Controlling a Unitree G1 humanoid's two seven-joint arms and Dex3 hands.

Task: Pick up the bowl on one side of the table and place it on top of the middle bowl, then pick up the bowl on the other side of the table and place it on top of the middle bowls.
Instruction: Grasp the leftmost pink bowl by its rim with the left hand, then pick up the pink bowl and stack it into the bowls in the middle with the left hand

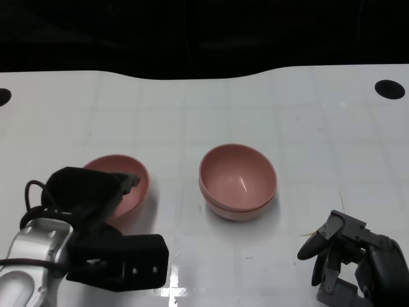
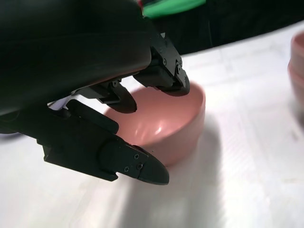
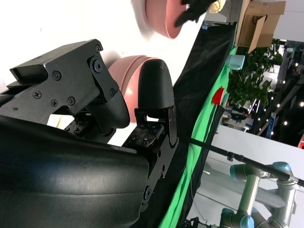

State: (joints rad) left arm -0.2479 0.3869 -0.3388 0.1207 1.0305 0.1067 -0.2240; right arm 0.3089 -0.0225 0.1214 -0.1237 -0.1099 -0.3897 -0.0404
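Two pink bowls sit nested as a middle stack [image 1: 238, 182], also seen at the edge of the left wrist view [image 2: 297, 61] and behind the fingers in the right wrist view [image 3: 127, 71]. A third pink bowl [image 1: 131, 195] stands on the table to their left. My left hand [image 1: 96, 192] is over it: the fingers [image 2: 164, 78] reach over its rim and the thumb [image 2: 137, 166] lies outside the wall of the bowl [image 2: 175, 128], with a gap showing. My right hand [image 1: 348, 256] rests near the table's front right, holding nothing, its fingers apart.
The white table [image 1: 287, 115] runs back to a dark curtain. A black round hole [image 1: 390, 89] marks its far right corner. The right wrist view shows the left bowl [image 3: 161, 19] far off, and a green cloth and another robot arm beyond the table.
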